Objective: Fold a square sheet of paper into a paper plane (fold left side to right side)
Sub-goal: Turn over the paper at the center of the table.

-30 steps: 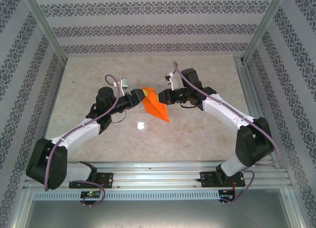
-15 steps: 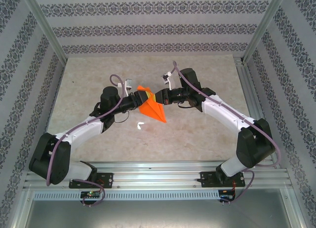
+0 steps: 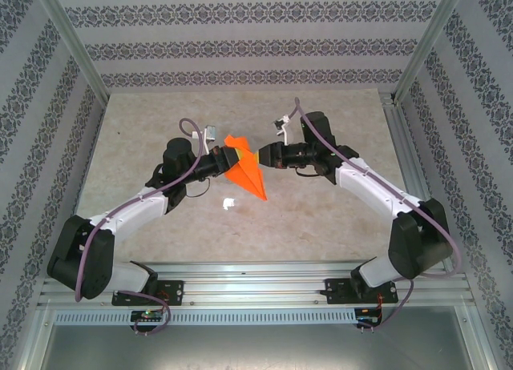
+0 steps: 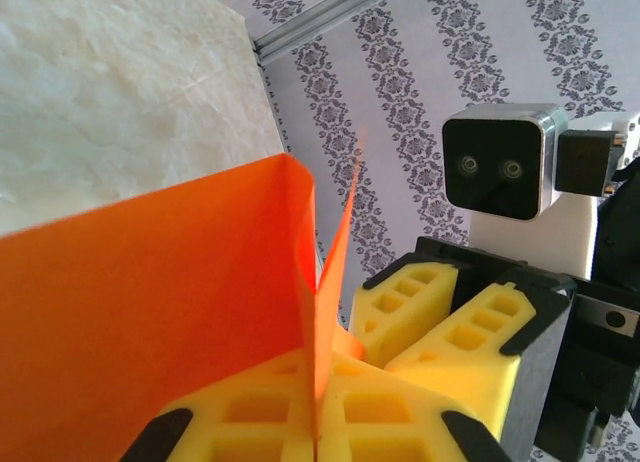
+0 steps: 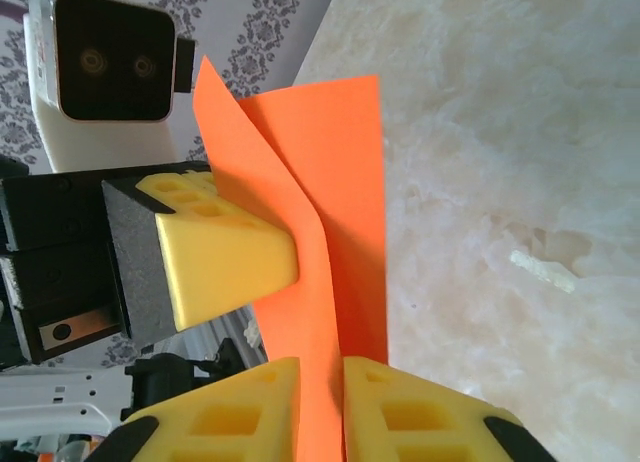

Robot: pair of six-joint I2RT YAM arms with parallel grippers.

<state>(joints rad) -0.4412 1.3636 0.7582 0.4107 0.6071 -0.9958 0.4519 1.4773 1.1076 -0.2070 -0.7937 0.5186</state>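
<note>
Top external: paper plane (image 3: 247, 171) orange, pointed, ctr crease.

Pale marbled table (image 3: 337, 218); small white spot (image 3: 230, 202) lying near centre.

- One orange paper plane (image 3: 245, 171)
- Two arms: left arm (image 3: 132, 211), right arm (image 3: 373, 186)
- Two grippers: left gripper (image 3: 228, 157), right gripper (image 3: 264, 155)
- Two cameras: left wrist camera (image 5: 113, 59), right wrist camera (image 4: 497, 162)
- One small white spot (image 3: 229, 202)
- One table (image 3: 321, 218)

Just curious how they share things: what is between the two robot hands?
The orange paper plane. The top view shows it between the left hand and right hand; the left wrist view shows the left hand pinching it.
</note>
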